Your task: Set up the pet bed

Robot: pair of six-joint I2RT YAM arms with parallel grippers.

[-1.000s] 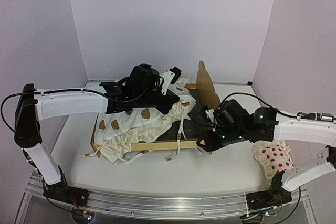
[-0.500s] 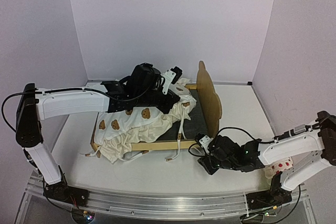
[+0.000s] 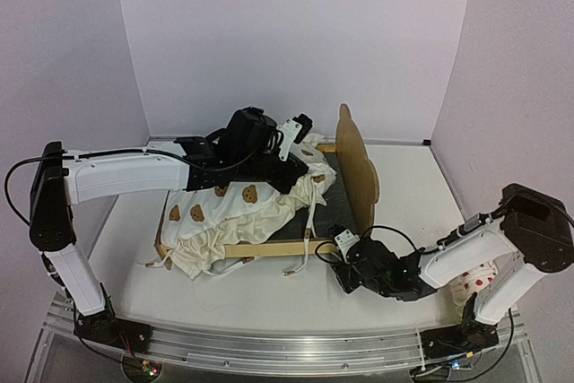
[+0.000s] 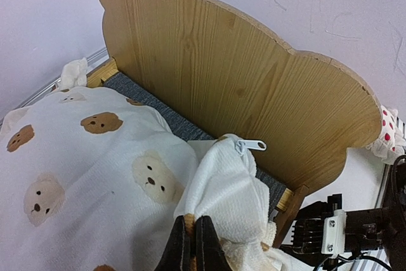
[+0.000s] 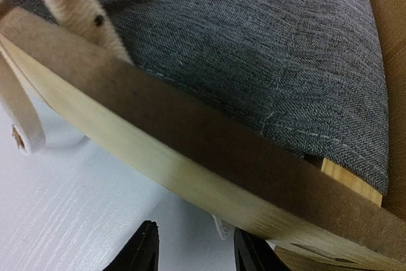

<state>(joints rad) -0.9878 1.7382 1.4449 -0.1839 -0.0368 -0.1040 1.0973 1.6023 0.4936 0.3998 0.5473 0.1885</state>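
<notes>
Top external view showing cushion (image 3: 235, 213) still lying bunched across pet bed (image 3: 357, 168), left end effector (image 4: 192, 245) pinching its fabric, right end effector (image 5: 193, 252) gaping empty, pillow (image 3: 478, 282) waiting lower right.

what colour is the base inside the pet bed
Dark grey fabric base; the right wrist view shows it best.

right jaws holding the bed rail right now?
No: in the right wrist view the right gripper stands open and empty over the white table, just short of the pet bed side rail.
</notes>
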